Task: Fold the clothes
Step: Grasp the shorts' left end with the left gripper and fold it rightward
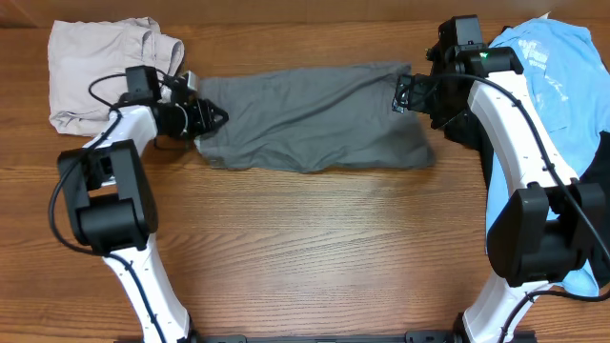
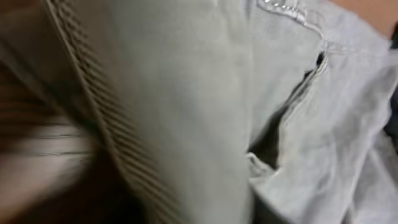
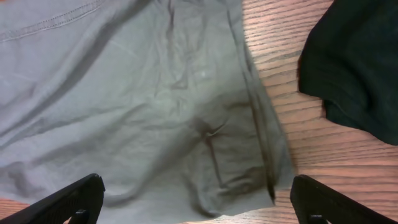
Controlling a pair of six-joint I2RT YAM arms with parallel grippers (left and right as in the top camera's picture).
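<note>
Counted on the wooden table (image 1: 315,248): four garments and two arms. Grey shorts (image 1: 315,119) spread flat near the far edge, about mid-width, long axis running left to right. Left gripper (image 1: 212,117) down at the shorts' left end; cannot tell whether clamped or apart, with only blurred cloth, a ribbed band and a pocket slit in the left wrist view. Right gripper (image 1: 408,94) over the right end, fingers (image 3: 74,199) spread wide. Beige shorts (image 1: 100,67) bunched in the far-left corner, just beside the left arm. Light-blue T-shirt (image 1: 562,86) along the right edge, partly under the right arm. Black garment (image 3: 354,68) near the grey shorts' right end, bare wood between them.
</note>
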